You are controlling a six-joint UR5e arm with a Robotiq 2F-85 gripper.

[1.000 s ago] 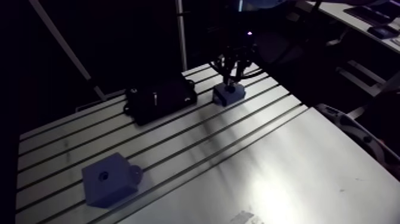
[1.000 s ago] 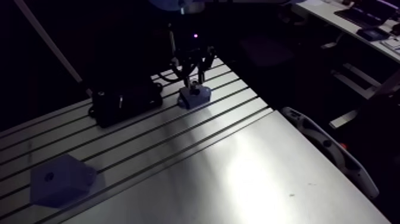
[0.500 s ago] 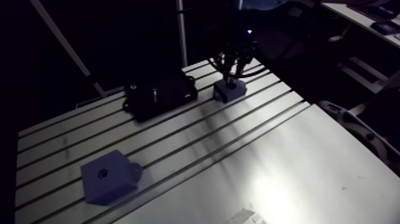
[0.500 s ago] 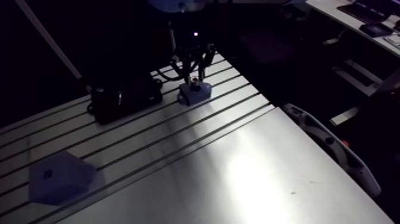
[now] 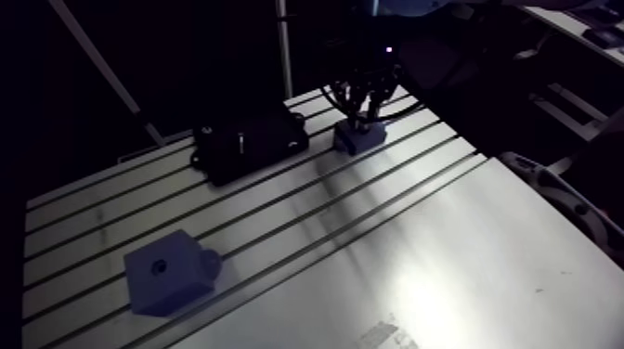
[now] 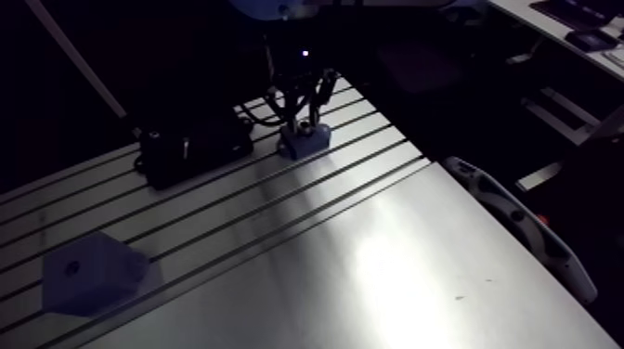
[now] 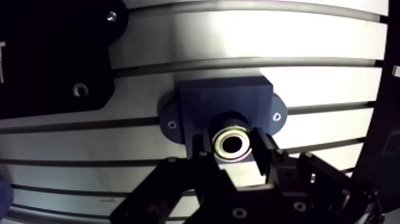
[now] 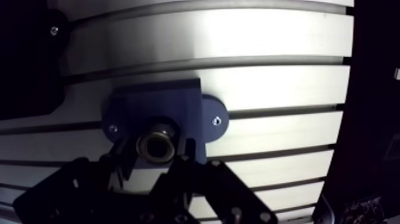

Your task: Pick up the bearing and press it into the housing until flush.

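On slotted aluminium surface (image 5: 446, 260), gripping small shiny steel ring bearing (image 7: 231, 144) between narrow-set fingers (image 7: 262, 156), axis vertical, seemingly just over bore of dark-blue flanged housing (image 7: 223, 101), block extending toward twelve o'clock.

The surface (image 5: 446, 241) is bare metal with a smooth, brushed look, and it throws back a soft white glare where the light falls; its slots stay dark. The housing (image 7: 223, 98) looks like matt dark-blue plastic, dull and even, with small bright metal screws (image 7: 172, 124) in its ears. The bearing (image 7: 231, 143) is polished metal, its rim shining like a ring. The hand (image 7: 232, 156) is black, mostly matt with a faint sheen along its edges. The black fixture (image 7: 53, 53) beside the housing is equally dull. A second blue block (image 5: 167, 276) has the same matt plastic look.
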